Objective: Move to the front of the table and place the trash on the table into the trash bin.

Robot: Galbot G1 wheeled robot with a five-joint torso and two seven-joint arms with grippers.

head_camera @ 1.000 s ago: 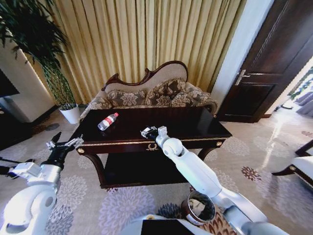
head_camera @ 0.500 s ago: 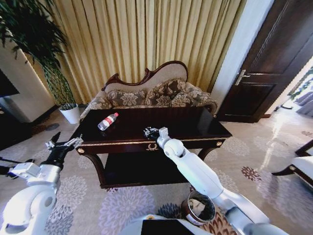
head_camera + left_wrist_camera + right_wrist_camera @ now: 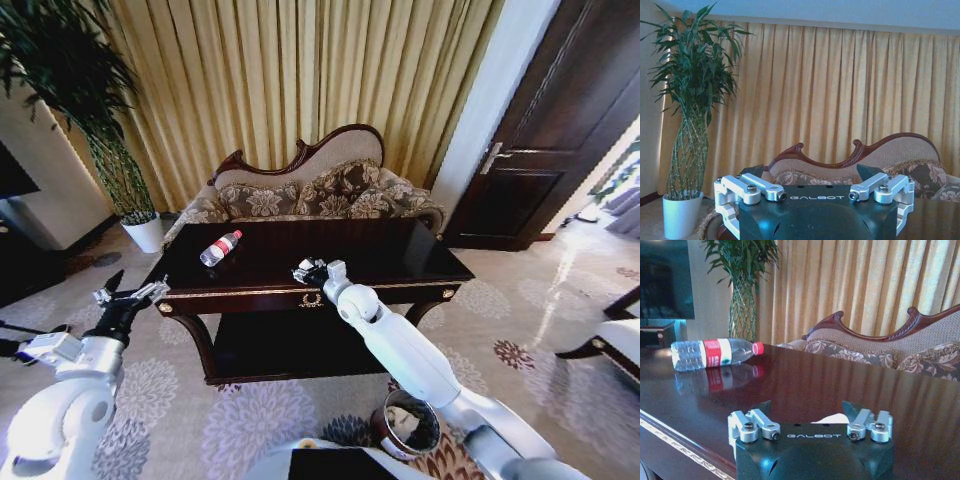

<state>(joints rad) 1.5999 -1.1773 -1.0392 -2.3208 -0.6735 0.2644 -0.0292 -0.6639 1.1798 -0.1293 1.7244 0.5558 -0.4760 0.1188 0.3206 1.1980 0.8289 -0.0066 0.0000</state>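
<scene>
right hand working a paper scrap at the front of the counter

i'm holding my right hand low over the counter, fingers spread around a white paper scrap, not yet pinching. the bottle is lying well apart toward the left. the trash bin at my base already has paper in it. my left hand is idling spread off the counter's left corner.

A formal sitting room, like a hotel suite or parlour: floor-length gold curtains, a carved wooden sofa with floral cushions, a flower-patterned carpet, a dark panelled door and a tall potted plant.
</scene>
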